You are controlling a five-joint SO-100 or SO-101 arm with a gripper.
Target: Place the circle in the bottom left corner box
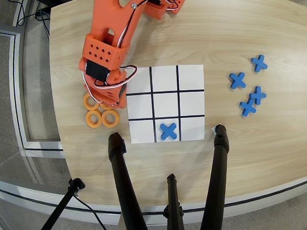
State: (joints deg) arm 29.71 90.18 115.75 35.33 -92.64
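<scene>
Four orange rings lie on the wooden table left of the paper grid: two (89, 101) partly under the gripper and two (94, 119) (110, 118) in front of it. My orange gripper (106, 99) reaches down from the top, over the ring cluster at the grid's left edge. Its own body hides how the jaws stand. The grid's top-right corner cell (190, 77) is bare white. A blue X (168, 130) lies in the bottom middle cell.
Several blue X pieces (248, 107) lie on the table right of the grid. Black tripod legs (118, 162) (221, 142) stand at the grid's near corners. The arm's base (164, 2) is at the top. The table edge curves down the left side.
</scene>
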